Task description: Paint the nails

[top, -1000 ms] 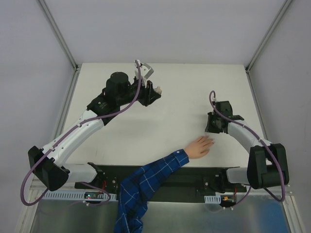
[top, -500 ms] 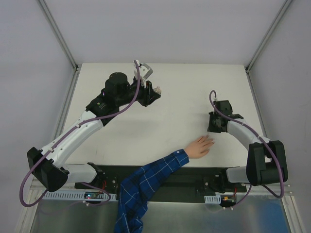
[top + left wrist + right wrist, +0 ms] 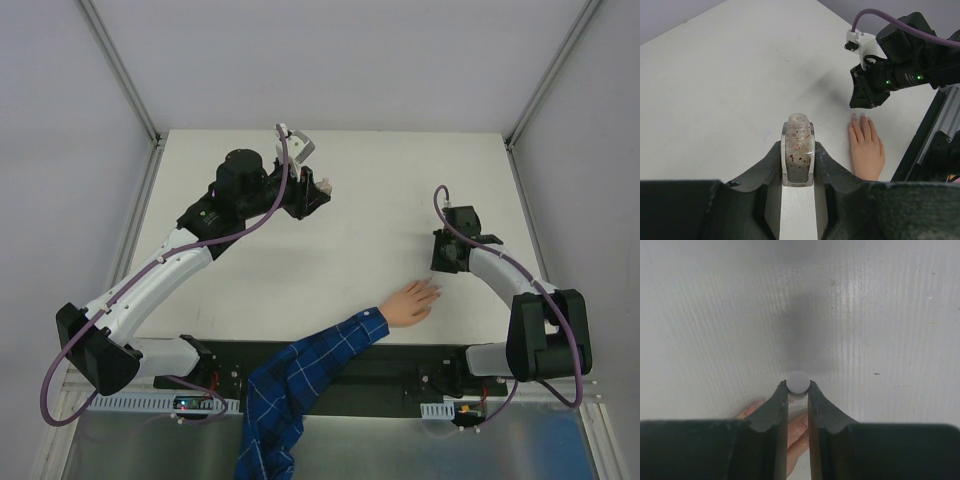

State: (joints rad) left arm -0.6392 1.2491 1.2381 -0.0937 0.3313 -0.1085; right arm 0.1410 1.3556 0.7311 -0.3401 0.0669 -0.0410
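So the fake hand (image 3: pixel 408 303) lies flat on the counter (image 3: pixel 350 230) near the front edge, right of centre. Its long axis runs diagonally, fingers pointing far-right, with the plaid sleeve (image 3: pixel 300 375) trailing back toward the near-left. The nails (image 3: pixel 858 116) are at those far fingertips, basically skin tone, so I can't count them properly.

One fake hand, two arms, one bottle, one brush cap.

Left hand (image 3: pixel 798 150) is clamped shut on a little speckled bottle (image 3: pixel 798 145), up at the far-middle of the counter. Only the left wrist view shows the red flecks.

Right hand (image 3: pixel 798 390) is closed on a small white round cap (image 3: pixel 798 381), just past the fingertips. The right wrist view shows fingers peeking under it.
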